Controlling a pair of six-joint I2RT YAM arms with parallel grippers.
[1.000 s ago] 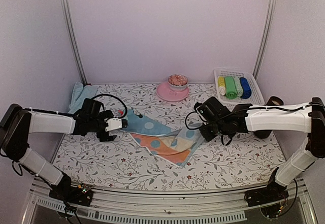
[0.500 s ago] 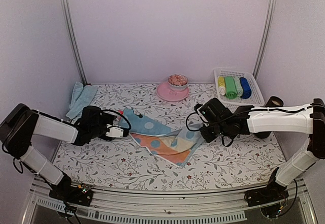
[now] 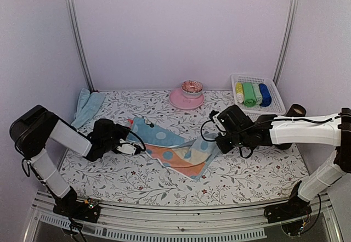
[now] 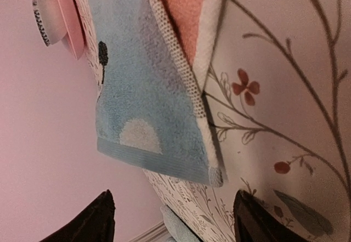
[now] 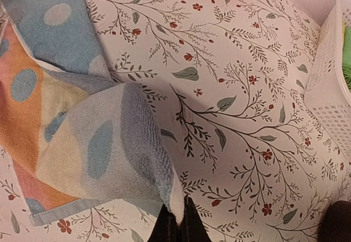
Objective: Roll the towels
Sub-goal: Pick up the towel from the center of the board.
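Note:
A patterned towel (image 3: 176,150) in blue, orange and cream with dots lies spread at the table's middle. My right gripper (image 3: 220,145) is shut on its right corner and holds that corner lifted, so the cloth folds up toward it; the pinched white edge shows between the jaws of the right gripper (image 5: 178,225), with the patterned towel (image 5: 82,138) draping to the left. My left gripper (image 3: 133,147) is open, low beside the towel's left corner. In the left wrist view that towel corner (image 4: 213,172) lies just ahead of the left gripper (image 4: 173,220), untouched. Pale teal towels (image 3: 88,103) lie folded at the back left.
A pink plate (image 3: 185,99) carrying a small bowl (image 3: 192,86) stands at the back centre. A white basket (image 3: 270,107) at the back right holds rolled cloths in yellow, green and blue. Pale lavender walls and metal posts close in the back and sides.
My left arm has dropped and slid right, toward the towel's left corner, and its jaws have narrowed a little. The right gripper keeps its hold on the raised corner, almost still.

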